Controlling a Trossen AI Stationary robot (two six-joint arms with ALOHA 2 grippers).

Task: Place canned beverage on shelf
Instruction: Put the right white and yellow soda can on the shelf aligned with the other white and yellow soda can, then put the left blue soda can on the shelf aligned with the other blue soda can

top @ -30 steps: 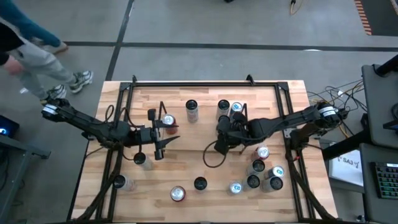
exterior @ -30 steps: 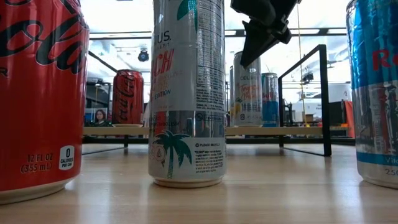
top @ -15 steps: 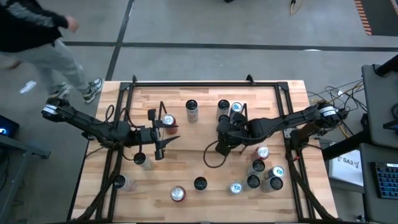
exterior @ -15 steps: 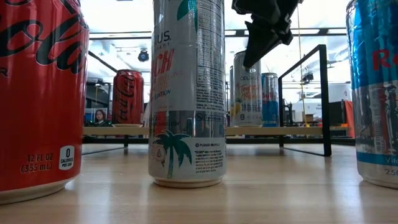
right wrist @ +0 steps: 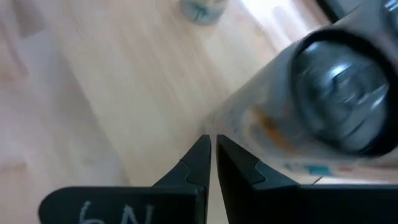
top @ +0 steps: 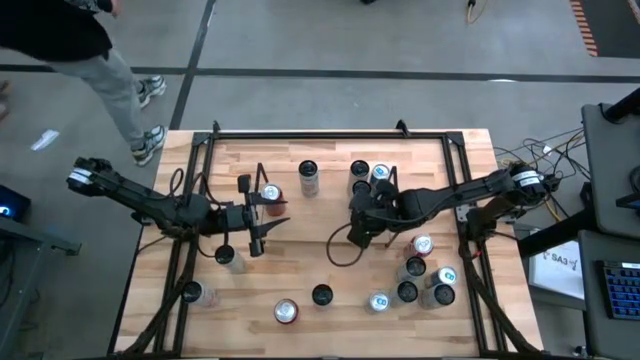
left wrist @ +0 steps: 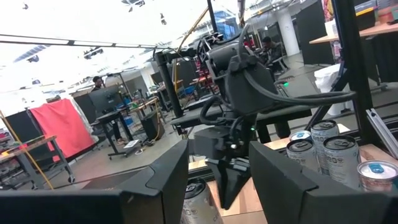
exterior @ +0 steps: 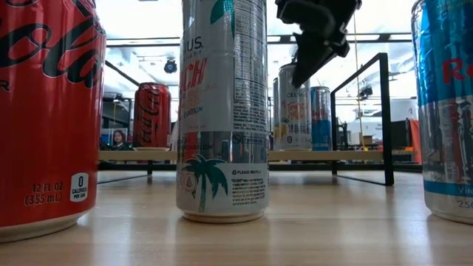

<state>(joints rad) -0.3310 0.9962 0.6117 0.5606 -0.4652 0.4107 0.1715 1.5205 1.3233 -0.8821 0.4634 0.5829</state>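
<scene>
The shelf (top: 330,190) stands at the table's far middle, with a red can (top: 270,193), three dark-topped cans (top: 308,176) and one silver-topped can (top: 380,175) upright on its wood base (exterior: 222,156). My right gripper (top: 358,235) hangs shut above the table, just near of the shelf's right end, tilted down. In the right wrist view a dark-topped can (right wrist: 329,106) shows beyond my right gripper (right wrist: 213,155), apart from it. My left gripper (top: 262,228) hovers open near the shelf's left end, nothing between its fingers (left wrist: 155,186).
Loose cans stand on the near table: a cluster at the right (top: 422,275), a dark can (top: 321,295), a red one (top: 287,311), two at the left (top: 228,256). Three fill the low view's foreground (exterior: 224,111). A person walks beyond the far left corner (top: 110,60).
The person beyond the far left corner has walked on. My left arm has kept still; my right has moved slightly.
</scene>
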